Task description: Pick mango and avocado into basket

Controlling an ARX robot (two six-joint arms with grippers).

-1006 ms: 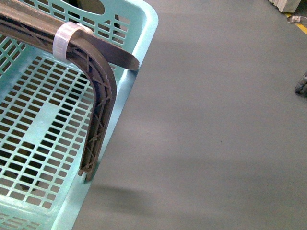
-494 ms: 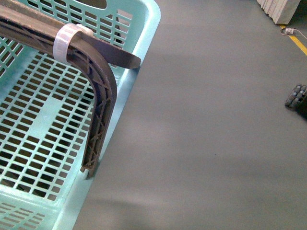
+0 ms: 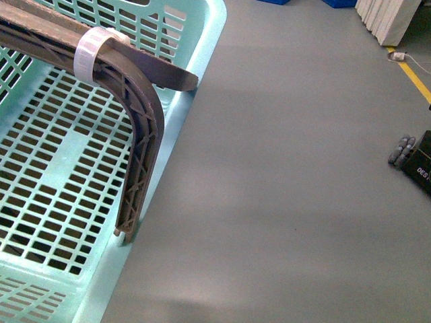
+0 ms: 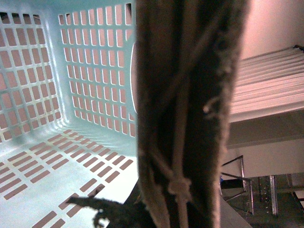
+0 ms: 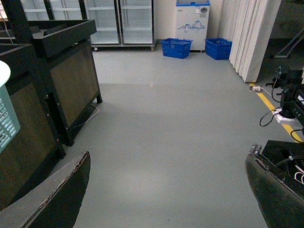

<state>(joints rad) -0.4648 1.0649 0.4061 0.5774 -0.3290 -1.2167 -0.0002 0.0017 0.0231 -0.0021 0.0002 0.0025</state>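
The basket [image 3: 202, 40] is held above the grey floor [image 3: 289, 188], filling the left of the front view. Its brown handle [image 3: 141, 148] arches over the basket's right rim and is bound by a white tie [image 3: 91, 52]. In the left wrist view the handle stands close before the basket's lattice wall, and the left gripper's state cannot be told. The right gripper [image 5: 167, 161] is spread wide and holds nothing, over the floor to the right of the basket. A black box [image 3: 421, 165] lies well to the right of the basket.
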